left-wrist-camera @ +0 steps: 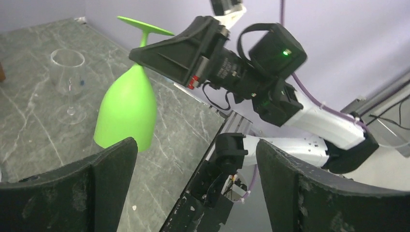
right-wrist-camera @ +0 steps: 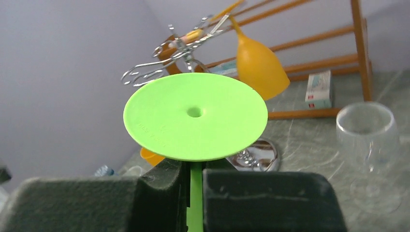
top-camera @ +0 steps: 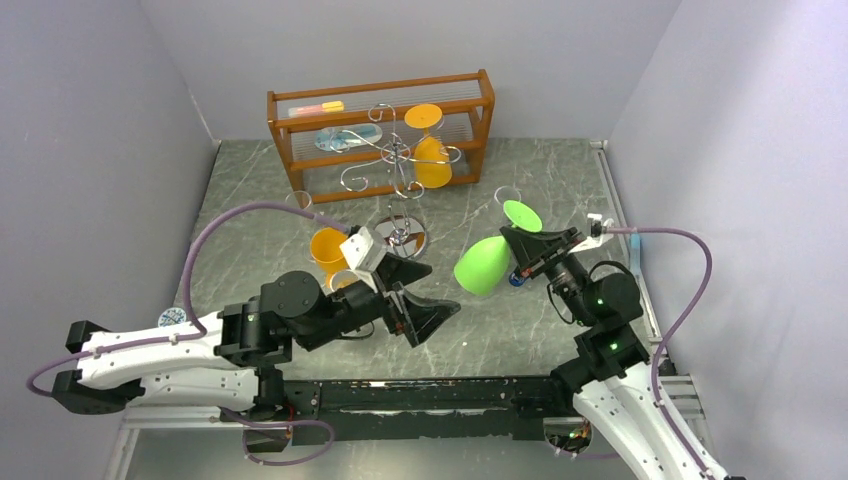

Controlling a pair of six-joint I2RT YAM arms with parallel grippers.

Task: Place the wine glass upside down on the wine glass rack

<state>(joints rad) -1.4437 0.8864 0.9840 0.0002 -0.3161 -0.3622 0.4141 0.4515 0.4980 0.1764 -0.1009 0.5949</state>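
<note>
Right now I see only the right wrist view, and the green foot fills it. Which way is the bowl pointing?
Observer: Down. The green wine glass hangs bowl down below the right gripper, which is shut on its stem.
Operator: Is the left arm near it?
Observer: The left gripper is open and empty, to the left of the bowl and not touching it.
Operator: Anything beside the rack's base?
Observer: An orange glass sits on the table, left of the wine glass rack.

Pale lilac walls (top-camera: 100,120) enclose a grey marbled tabletop (top-camera: 250,190) backed by a wooden shelf (top-camera: 486,110).
</note>
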